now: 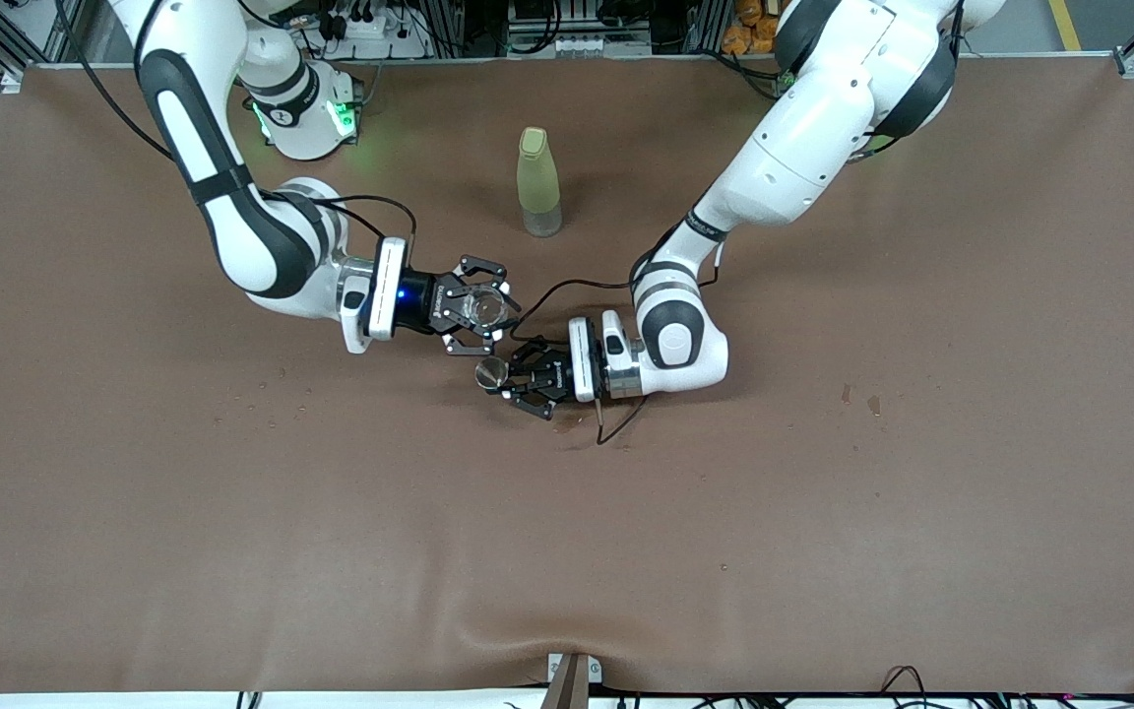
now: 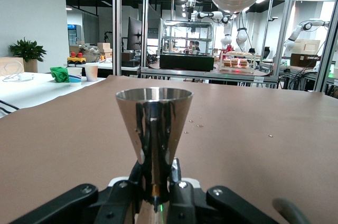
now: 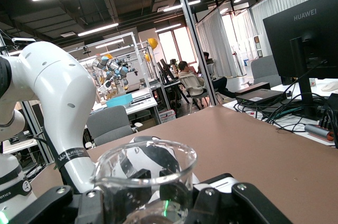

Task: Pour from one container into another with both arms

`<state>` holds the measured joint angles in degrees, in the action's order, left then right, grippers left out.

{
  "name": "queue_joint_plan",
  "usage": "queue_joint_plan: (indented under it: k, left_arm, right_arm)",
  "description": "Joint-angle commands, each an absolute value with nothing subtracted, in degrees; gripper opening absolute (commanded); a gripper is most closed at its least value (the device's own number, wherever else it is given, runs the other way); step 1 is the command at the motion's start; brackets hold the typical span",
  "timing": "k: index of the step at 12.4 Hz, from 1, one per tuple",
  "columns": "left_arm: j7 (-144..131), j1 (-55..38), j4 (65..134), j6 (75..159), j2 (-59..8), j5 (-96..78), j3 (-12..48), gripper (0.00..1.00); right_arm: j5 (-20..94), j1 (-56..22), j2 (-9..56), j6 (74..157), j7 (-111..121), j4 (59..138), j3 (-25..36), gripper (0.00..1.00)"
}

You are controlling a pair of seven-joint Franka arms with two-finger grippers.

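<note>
From across the table, the right gripper (image 1: 476,313) is clamped on the tiny clear glass cup (image 1: 485,309), just beside the left gripper (image 1: 516,379), which is closed on the small shiny silver stemmed metal cup (image 1: 490,372).

Left wrist view: the metal cup (image 2: 153,123) stands upright.

Right wrist view: the glass cup (image 3: 148,174) looks level, so pouring seems not yet begun.

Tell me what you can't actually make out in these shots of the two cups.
- Any liquid in the glass cup: cut off by the right wrist view's edge, too small in the front view.
- Metal cup's foot: hidden between the left gripper's fingers.
- Inside the bottle: its cloudy wall hides it.
</note>
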<state>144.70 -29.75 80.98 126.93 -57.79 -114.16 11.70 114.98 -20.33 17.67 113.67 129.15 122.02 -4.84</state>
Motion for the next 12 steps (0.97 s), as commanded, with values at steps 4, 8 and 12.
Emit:
queue_joint_plan:
  k: [4, 8, 12]
  left_arm:
    - [146.5, -29.8, 81.4, 127.4, -56.7, -116.3, 11.3, 0.0]
    - [146.7, -29.7, 81.5, 127.4, -56.4, -116.4, 11.3, 0.0]
    - [146.9, -29.5, 81.5, 127.4, -56.2, -117.2, 11.8, 0.0]
  right_arm:
    - [117.4, -19.9, 21.4, 114.1, 134.4, 120.9, -4.9, 0.0]
    - [119.2, -19.6, 25.0, 113.6, 138.7, 119.0, -4.9, 0.0]
    - [119.3, -19.7, 25.9, 113.6, 138.8, 118.5, -4.9, 0.0]
